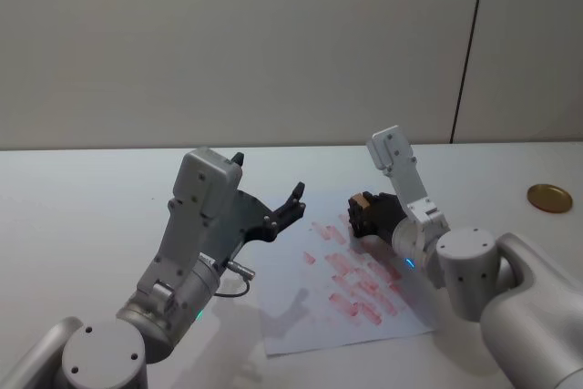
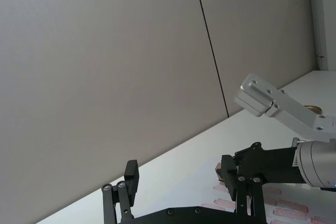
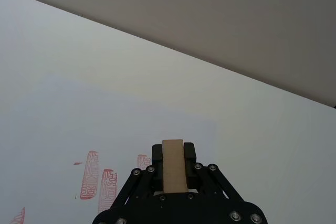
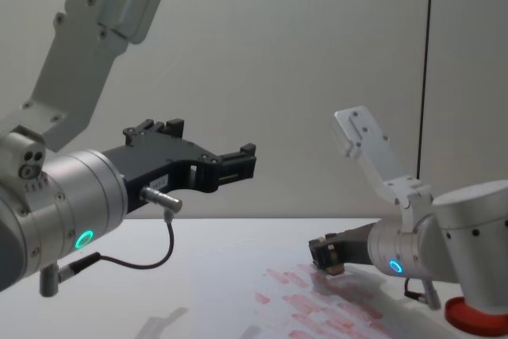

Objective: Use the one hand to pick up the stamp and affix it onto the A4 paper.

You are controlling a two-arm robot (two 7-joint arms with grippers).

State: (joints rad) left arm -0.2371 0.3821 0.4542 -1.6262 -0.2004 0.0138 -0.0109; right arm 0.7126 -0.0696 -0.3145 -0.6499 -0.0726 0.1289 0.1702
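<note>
**Stamp clamped in the right gripper at the far edge of the A4 paper**

From my seat, the A4 paper lies flat on the white table. Rows of pale red stamp marks run across its right half. A round gold-coloured disc sits on the table well off to the paper's right. In the chest view I also see a flat red pad off the paper's right side, partly hidden under the right arm's elbow.

The left gripper hangs high over the paper's left edge. Its black fingers are spread wide with nothing between them, and it is well apart from the sheet. A thin cable loops from its wrist above the paper's left margin, and the arm throws a grey shadow onto the near left corner. It is also well apart from the right arm's side of the paper.

The right gripper is at the paper's far edge, close above the rows of marks. Its two fingers are clamped on the stamp, a tan wooden block. The right wrist view shows the block sitting squarely between the pads, its end poking out past the fingertips. In the chest view the stamp is low and very near the sheet. I cannot tell whether its face is touching the paper or just above it.
</note>
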